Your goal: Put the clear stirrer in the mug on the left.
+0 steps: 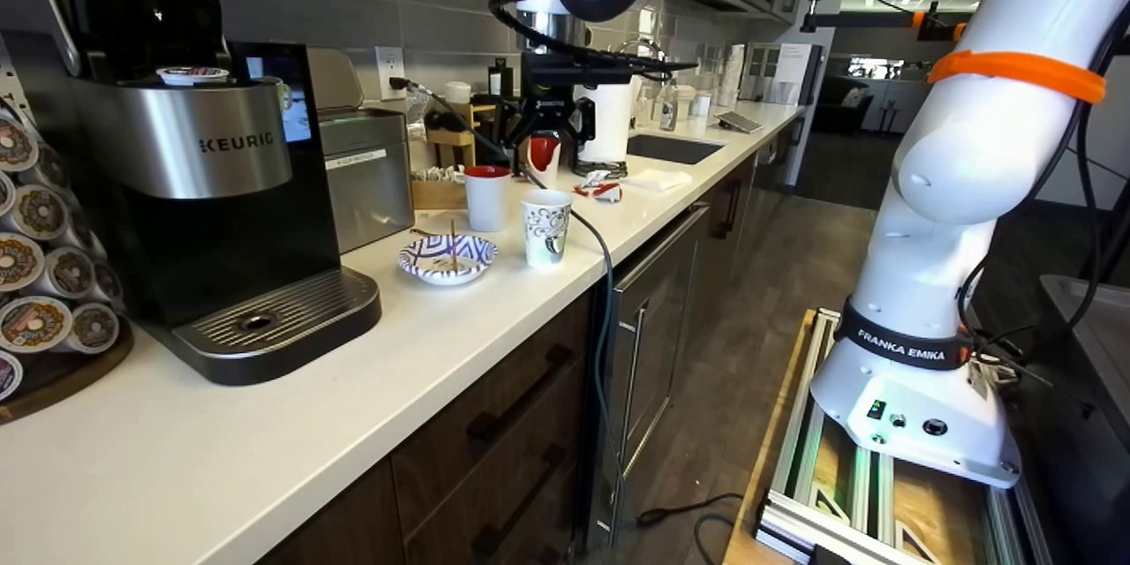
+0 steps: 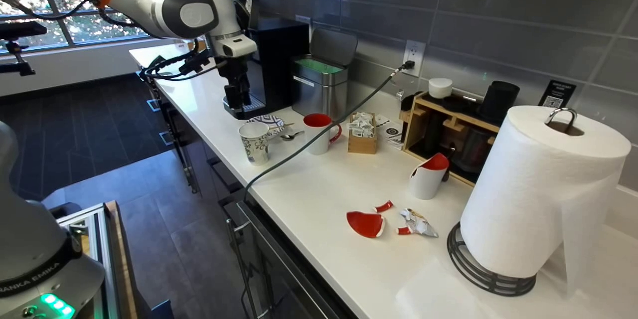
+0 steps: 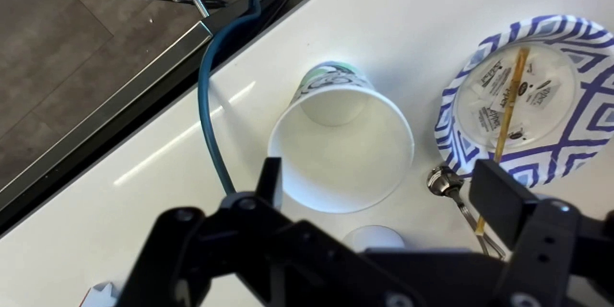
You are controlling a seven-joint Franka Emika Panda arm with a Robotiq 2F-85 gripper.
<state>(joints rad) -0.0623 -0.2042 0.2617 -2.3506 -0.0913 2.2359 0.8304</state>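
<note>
The bowl (image 3: 571, 153) is a low, wide, bowl-like white vessel with a blue pattern. It stands on the counter in both exterior views (image 1: 448, 274) (image 2: 269, 119) and holds small printed packets. A thin amber stirrer (image 3: 512, 96) leans in it, one end inside and the other sticking out over the rim above a spoon; it also shows in an exterior view (image 1: 454, 247). My gripper (image 3: 383, 187) is open and empty, high above the counter in both exterior views (image 1: 552, 150) (image 2: 239, 104). Its right finger hides part of the stirrer in the wrist view.
A taller patterned paper cup (image 1: 546, 225) stands beside the bowl, below the jaws. A red-lined mug (image 2: 319, 134), a spoon (image 3: 443, 180) and a coffee machine (image 1: 265, 282) are close. A cable (image 2: 319, 134) crosses the counter. Broken mug pieces (image 2: 366, 223) lie farther along.
</note>
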